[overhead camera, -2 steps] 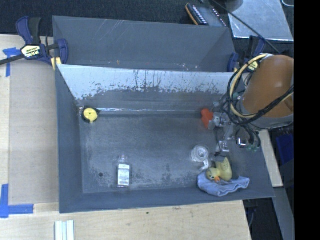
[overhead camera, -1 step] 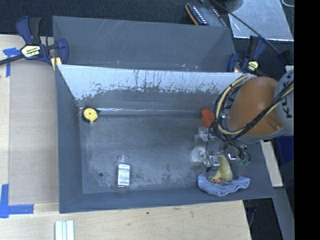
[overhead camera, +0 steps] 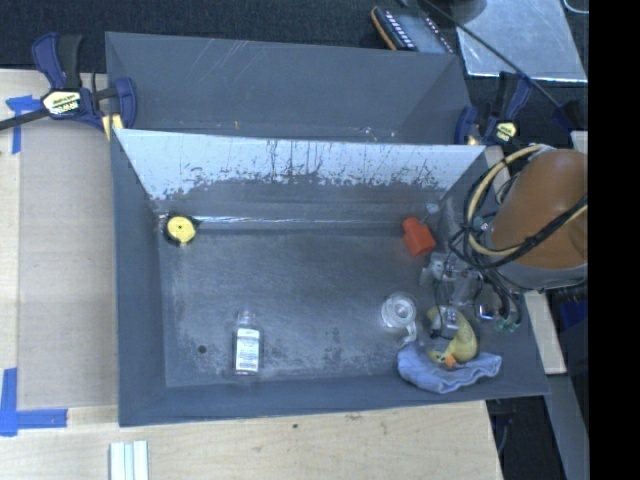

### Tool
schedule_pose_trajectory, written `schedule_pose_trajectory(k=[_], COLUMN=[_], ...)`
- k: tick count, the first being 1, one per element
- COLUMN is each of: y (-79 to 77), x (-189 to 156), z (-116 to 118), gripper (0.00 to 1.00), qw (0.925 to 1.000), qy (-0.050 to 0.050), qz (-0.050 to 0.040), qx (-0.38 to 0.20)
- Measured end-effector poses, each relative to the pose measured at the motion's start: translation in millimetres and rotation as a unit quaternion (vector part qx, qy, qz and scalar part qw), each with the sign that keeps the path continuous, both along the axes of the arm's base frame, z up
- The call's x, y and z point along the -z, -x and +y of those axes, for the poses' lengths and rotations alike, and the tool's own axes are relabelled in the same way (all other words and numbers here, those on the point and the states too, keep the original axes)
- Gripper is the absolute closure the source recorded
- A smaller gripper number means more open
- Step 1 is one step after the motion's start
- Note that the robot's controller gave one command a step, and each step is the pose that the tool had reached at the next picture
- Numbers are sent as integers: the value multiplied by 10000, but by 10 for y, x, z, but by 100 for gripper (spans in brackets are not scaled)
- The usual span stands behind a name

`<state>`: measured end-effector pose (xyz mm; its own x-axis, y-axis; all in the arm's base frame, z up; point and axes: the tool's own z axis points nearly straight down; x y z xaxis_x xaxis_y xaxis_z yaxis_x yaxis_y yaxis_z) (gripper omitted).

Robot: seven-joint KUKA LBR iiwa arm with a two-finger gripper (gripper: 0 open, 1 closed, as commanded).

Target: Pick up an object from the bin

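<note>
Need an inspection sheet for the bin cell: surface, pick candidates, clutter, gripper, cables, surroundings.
Surface: grey metal bin, floor scuffed, dark streaks down the far wall.
Job's things: yellow toy lying on blue cloth in the near right corner; clear cup just left of them; orange block by the far wall.
Clutter: small labelled bottle near front left; yellow round thing in the far left corner.
Grippers: gripper low over the yellow toy; no grasp can be confirmed.
Cables: dark cables looped round the wrist's orange cover.
Surroundings: metal sheet behind the bin.
</note>
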<state>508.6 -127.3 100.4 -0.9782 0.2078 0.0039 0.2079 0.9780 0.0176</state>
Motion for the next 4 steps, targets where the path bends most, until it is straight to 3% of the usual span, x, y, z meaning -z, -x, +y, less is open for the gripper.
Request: schedule_pose_trajectory(k=[1,2,3,4], y=[-49,-49,46,153], x=[222,222,248,256], z=[102,101,-47,-81], gripper=[100,100,100,100], qw=[9991,9992,9938,9985], qy=[89,90,57,71], qz=[-48,-48,-135,-131], qx=[401,398,-1099,534])
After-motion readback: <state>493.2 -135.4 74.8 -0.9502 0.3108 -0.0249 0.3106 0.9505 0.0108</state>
